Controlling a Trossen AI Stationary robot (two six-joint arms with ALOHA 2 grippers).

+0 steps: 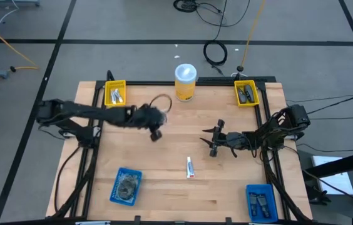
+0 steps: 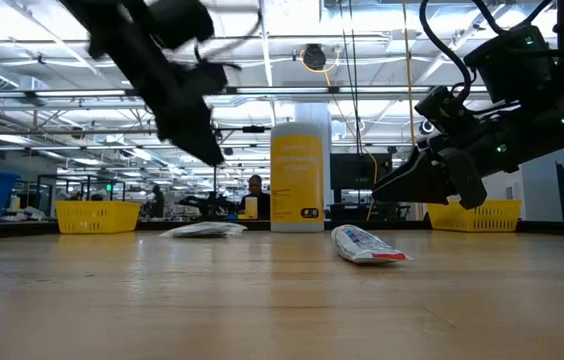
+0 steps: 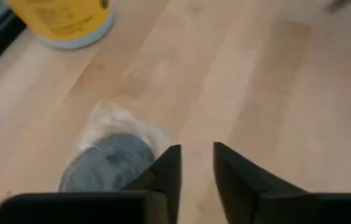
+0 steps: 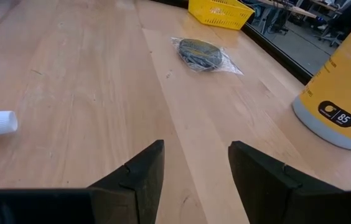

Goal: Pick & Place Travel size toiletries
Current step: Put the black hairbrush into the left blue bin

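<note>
Wooden tabletop (image 1: 164, 187) carries everything, with small bins at its corners: two yellow ones at the far edge and two blue ones at the near edge. Largest on it is the yellow canister (image 1: 185, 82), which is no part of the job. The left gripper (image 1: 156, 134) hangs just over the wrapped dark disc (image 4: 200, 53), which lies near the canister; its fingers (image 3: 166, 174) stand slightly apart with nothing between them, the disc just beside one tip. The right gripper (image 1: 214, 140) waits mid-table, fingers apart and empty. A white tube (image 1: 190, 167) with a red end lies alone toward the near edge. The disc looks light and flat, its clear wrapper slick and crinkly, so a pinch across the rim or on a loose fold of wrapper seems safest. The tube looks soft; grip its middle across the width.
</note>
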